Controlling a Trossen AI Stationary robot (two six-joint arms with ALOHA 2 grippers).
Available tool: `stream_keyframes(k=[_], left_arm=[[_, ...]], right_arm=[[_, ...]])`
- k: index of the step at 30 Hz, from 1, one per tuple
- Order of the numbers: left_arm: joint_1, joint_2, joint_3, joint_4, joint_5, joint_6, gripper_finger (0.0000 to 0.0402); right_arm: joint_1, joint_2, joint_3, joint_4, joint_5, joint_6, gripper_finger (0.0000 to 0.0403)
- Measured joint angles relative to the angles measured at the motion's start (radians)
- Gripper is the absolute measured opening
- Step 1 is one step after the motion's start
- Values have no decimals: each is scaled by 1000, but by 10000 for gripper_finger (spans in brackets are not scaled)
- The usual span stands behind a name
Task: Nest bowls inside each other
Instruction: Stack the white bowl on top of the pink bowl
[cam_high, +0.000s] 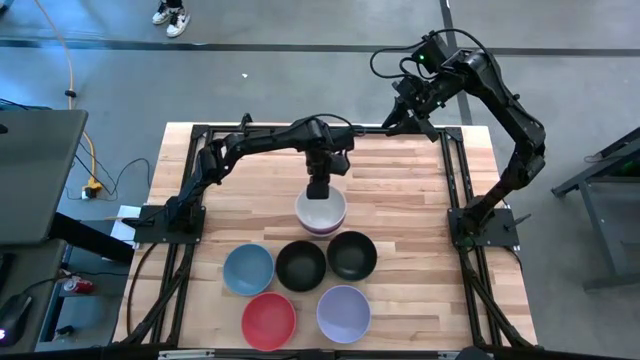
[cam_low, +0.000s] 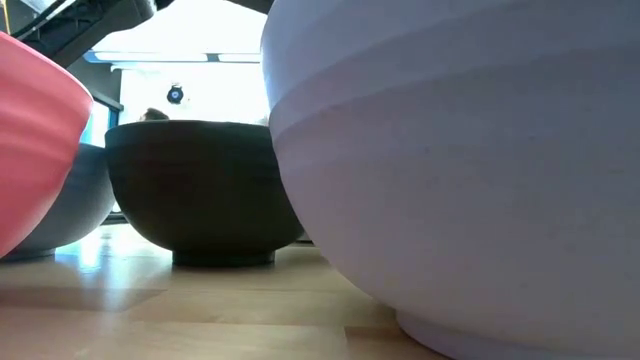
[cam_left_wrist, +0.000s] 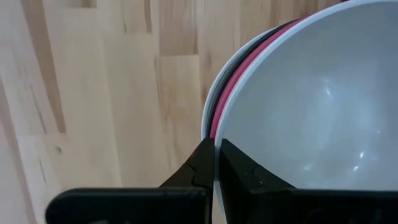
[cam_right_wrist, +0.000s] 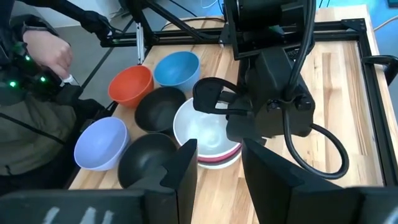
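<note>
Plain unmarked bowls (cam_high: 299, 266), no legible writing

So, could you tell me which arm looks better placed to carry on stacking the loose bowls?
Probably the left. Its hand is shut on the rim of the white bowl topping the stack, close to the black bowls. The right hand is open, raised at the table's far edge.
</note>
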Motion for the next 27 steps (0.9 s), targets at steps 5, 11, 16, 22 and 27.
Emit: stream_keyframes(k=[5,11,16,22,27], left_arm=[[1,0,0,9,-14,-2,0],[5,0,0,13,-47,-3,0],[13,0,0,18,-55,-8,1],[12,0,0,17,-55,-9,3],[10,-1,-2,8,-31,2,41]], right_arm=[[0,0,0,0,-3,3,119],[0,0,0,0,-3,3,119],[0,0,0,0,-3,3,119],[0,0,0,0,-11,3,119],[0,0,0,0,-11,3,119]])
